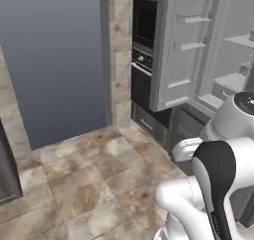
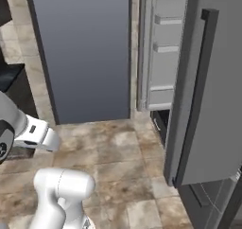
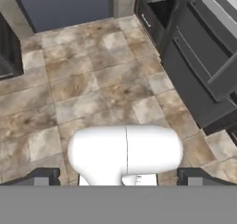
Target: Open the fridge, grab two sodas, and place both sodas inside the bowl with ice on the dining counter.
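The grey fridge point(image 1: 218, 60) stands open. Its left door point(image 1: 181, 50) is swung out and shows white door shelves. Its right door point(image 2: 212, 91), with a dark bar handle point(image 2: 198, 91), hangs open close to the base. White inner shelves point(image 1: 233, 80) show behind the arm. My gripper point(image 3: 119, 177) points down over the tiled floor, left of the fridge's dark lower drawers point(image 3: 199, 75). It is open wide, with nothing between its fingertips point(image 3: 44, 176). The sodas, the bowl and the dining counter are out of view.
A black wall oven point(image 1: 145, 30) sits in the column left of the fridge. Past a stone pillar point(image 1: 119, 60) is a blue-grey wall panel point(image 1: 54, 60). A dark cabinet edge point(image 1: 7, 169) stands at the left. Brown floor tiles point(image 1: 99, 179) stretch in front.
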